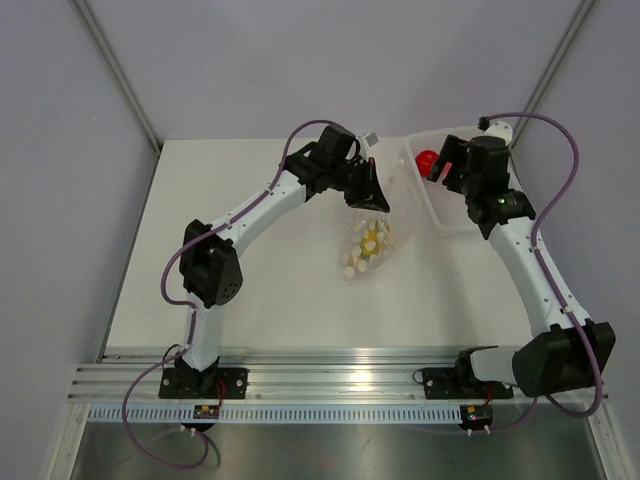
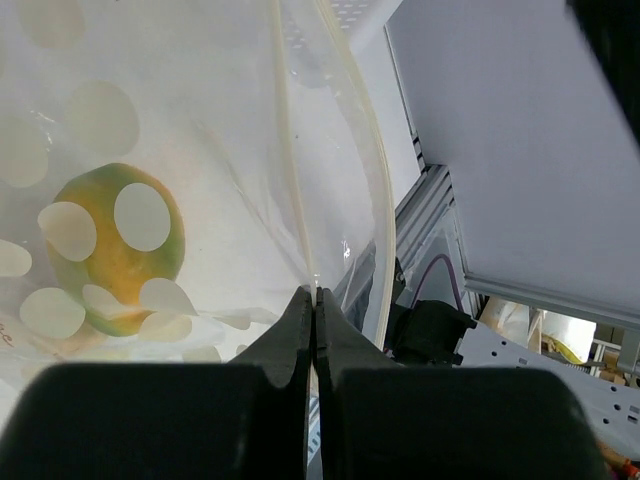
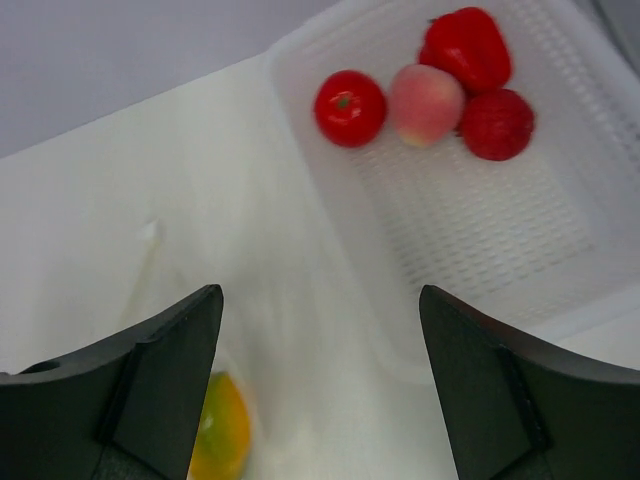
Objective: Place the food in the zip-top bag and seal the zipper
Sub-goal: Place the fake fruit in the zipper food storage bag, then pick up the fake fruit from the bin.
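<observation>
The clear dotted zip-top bag [image 1: 367, 247] lies mid-table with its mouth lifted toward the tray. My left gripper [image 1: 372, 192] is shut on the bag's mouth edge; in the left wrist view the gripper [image 2: 315, 296] pinches the plastic at the zipper strip [image 2: 289, 150]. A yellow-green fruit [image 2: 116, 250] sits inside the bag and also shows in the right wrist view [image 3: 221, 437]. My right gripper [image 3: 320, 292] is open and empty, over the white tray [image 3: 480, 240]. In the tray lie a red tomato [image 3: 350, 108], a peach-coloured fruit [image 3: 427, 103], a red pepper [image 3: 465, 48] and a red berry [image 3: 497, 124].
The white tray [image 1: 452, 205] stands at the table's far right, with a red fruit [image 1: 427, 160] showing beside my right gripper [image 1: 443, 168]. Grey walls close the table on three sides. An aluminium rail [image 1: 330, 365] runs along the near edge.
</observation>
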Robot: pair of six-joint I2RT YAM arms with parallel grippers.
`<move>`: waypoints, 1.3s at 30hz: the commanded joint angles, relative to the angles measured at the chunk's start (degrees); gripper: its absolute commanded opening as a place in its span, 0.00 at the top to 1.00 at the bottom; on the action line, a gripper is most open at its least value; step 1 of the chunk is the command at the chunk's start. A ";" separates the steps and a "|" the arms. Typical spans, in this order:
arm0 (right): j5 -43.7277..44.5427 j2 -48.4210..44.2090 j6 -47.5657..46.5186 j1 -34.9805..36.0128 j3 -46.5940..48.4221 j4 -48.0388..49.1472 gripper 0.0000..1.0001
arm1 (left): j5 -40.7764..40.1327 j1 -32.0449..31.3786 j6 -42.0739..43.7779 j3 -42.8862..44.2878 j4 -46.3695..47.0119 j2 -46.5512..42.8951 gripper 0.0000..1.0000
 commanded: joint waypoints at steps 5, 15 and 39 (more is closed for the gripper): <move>1.26 12.40 1.93 -15.28 6.78 -1.89 0.13 | -3.28 1.34 4.06 -2.84 -1.55 -6.50 1.00; 3.04 35.68 -0.62 -19.67 22.68 -5.14 0.01 | -4.16 2.22 6.96 -3.01 -3.66 -7.12 1.00; -6.04 52.66 20.30 -25.39 30.34 3.21 0.01 | -2.05 2.22 10.48 -2.31 -4.98 -5.45 1.00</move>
